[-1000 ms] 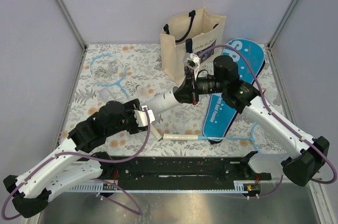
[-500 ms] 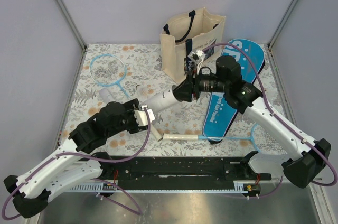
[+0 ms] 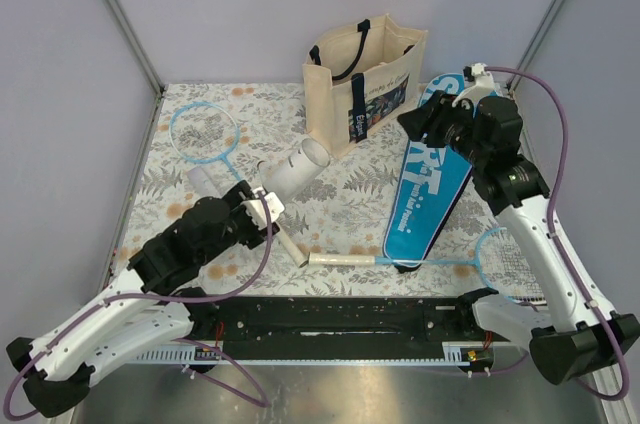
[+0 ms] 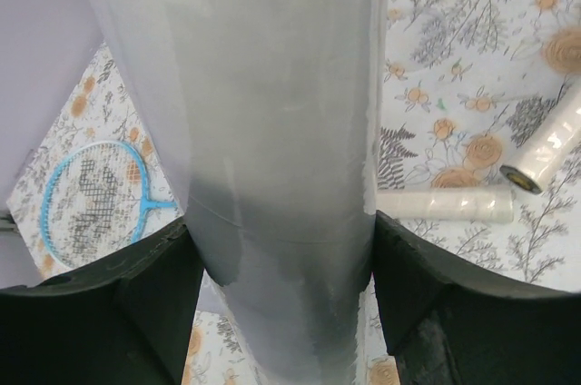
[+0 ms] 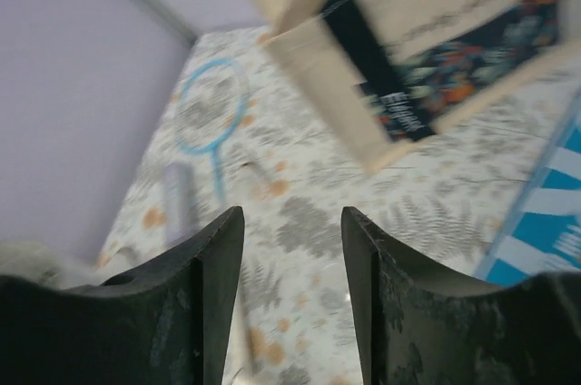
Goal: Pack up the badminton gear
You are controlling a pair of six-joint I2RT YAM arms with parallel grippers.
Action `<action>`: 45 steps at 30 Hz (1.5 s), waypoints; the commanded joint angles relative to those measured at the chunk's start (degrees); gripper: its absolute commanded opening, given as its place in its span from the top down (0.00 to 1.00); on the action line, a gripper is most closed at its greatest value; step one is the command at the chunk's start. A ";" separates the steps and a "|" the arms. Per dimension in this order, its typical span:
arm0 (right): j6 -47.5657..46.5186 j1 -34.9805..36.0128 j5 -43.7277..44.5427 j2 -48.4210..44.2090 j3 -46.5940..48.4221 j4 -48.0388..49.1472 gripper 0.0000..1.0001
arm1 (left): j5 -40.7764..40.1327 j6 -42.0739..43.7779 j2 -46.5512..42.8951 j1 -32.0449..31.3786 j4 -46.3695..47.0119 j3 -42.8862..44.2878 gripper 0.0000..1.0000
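- Long white tube (image 3: pixel 295 166): clamped between my left fingers (image 4: pixel 109 303), tilted up, open end facing far-right.
- Blue racket-shaped case (image 3: pixel 435 179) lettered "SPORT": flat on the desk (image 3: pixel 350 214), right side, narrow end nearest me.
- Thin light-blue racket (image 3: pixel 205 132): flat, far left.
- Second light-blue racket (image 3: pixel 505 262): near right, white handle (image 3: pixel 345 259) pointing left, shaft crossing the case's narrow end.

The case (image 3: pixel 436 194) is showing big white letters running down its blue face, of which only "RT" is reading clearly, while the smaller white line below them and the white script on the tote's (image 3: pixel 332 94) dark panel are coming out too small to read.
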 commanded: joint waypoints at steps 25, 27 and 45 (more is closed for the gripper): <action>2.01 -34.67 35.10 19.53 -11.68 4.75 0.19 | 4.49 -9.63 -4.07 -0.19 14.13 -4.30 0.52; 2.10 -36.25 32.63 21.11 -12.12 5.98 0.19 | 4.05 -9.72 -2.93 -0.19 13.16 -3.25 0.52; 1.58 -44.17 18.73 31.14 -12.65 11.52 0.19 | 2.11 -8.14 2.26 -0.19 10.70 1.77 0.52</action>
